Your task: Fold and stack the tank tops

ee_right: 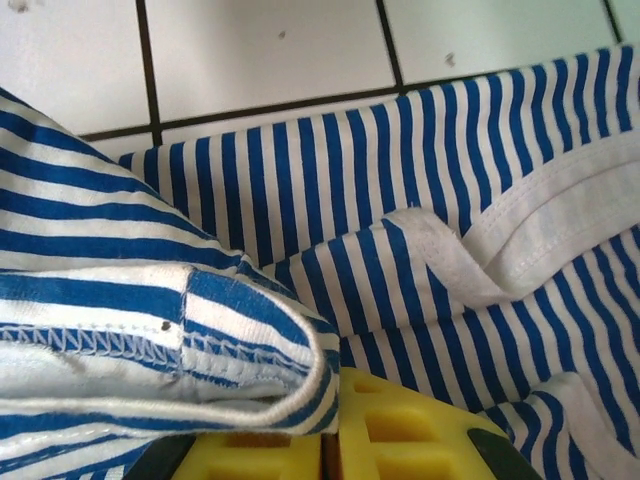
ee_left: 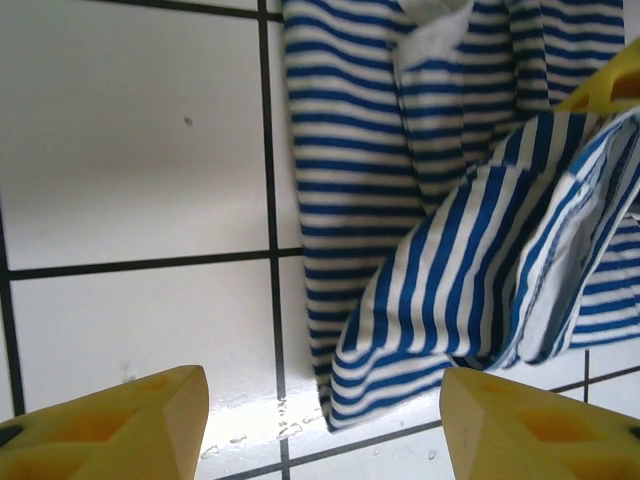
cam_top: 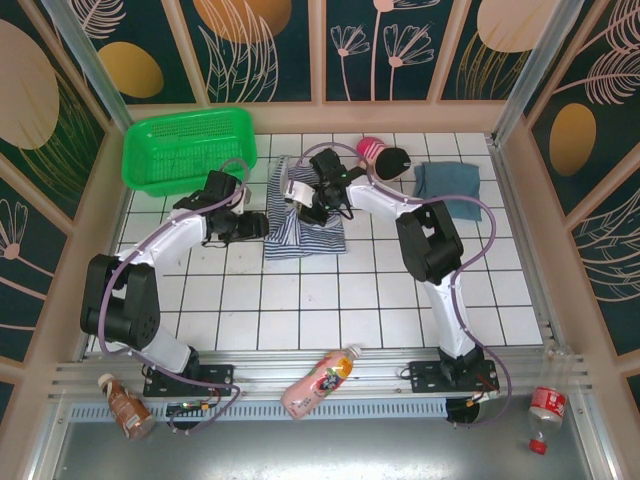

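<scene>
left arm, right arm: same build. white shell links, black joint housings, black base plates. a thin lilac cable runs along each arm, base to wrist. left gripper: black body in top view; fingers yellow plastic, blocky, with moulded rectangular pockets. right gripper: same yellow fingers, pocketed faces, dark rounded parts at the lower corners.

Left arm: rises from the table's near edge, forearm angled inward to mid-table. Left gripper: fingers parted, nothing gripped. Right arm: elbow high, forearm stretched leftward. Right gripper: fingers pressed together, pinching a fold of striped tank top.
</scene>
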Controlling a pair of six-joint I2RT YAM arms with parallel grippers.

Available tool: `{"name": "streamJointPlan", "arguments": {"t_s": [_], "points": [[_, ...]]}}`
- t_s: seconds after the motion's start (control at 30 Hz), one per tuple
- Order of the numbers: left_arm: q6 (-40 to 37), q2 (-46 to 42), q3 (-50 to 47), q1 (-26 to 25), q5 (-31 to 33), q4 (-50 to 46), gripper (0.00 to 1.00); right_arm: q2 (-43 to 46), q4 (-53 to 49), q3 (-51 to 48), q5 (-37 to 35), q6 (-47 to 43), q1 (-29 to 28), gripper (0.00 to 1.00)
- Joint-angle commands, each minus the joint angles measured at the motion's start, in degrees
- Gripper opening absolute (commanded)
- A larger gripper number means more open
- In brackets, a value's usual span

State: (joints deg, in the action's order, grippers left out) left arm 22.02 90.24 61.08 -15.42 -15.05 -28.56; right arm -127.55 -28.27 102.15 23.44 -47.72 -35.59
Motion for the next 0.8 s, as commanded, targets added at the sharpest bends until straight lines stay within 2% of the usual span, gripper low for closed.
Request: {"name": "streamJointPlan", "arguments": {"t_s": [0.0, 0.23, 0.57, 0.67, 0.77], "points": [[0.9, -1.5, -1.4, 0.1, -3.0, 2.4, 0.63, -0.1, 2.4, 2.9, -1.3, -0.6, 0.2, 0.11], [1.0, -1.8, -2.6, 0.1, -5.6, 4.4, 0.62, 1.8, -0.8, 5.0, -3.5, -0.9, 0.2, 0.10], [0.7, -1.9, -3.6, 0.2, -6.7, 4.7, 0.61, -2.1, -1.3, 9.2, -6.6, -1.7, 1.0, 0.10], [0.2, -0.8, -3.5, 0.1, -7.0, 5.0, 0.61, -4.6, -1.4, 9.5, -6.4, -1.8, 1.5, 0.14], [-1.2, 1.8, -2.1, 0.1, -6.5, 4.8, 0.61, -5.7, 1.2, 8.9, -6.5, -0.6, 1.6, 0.30]]}}
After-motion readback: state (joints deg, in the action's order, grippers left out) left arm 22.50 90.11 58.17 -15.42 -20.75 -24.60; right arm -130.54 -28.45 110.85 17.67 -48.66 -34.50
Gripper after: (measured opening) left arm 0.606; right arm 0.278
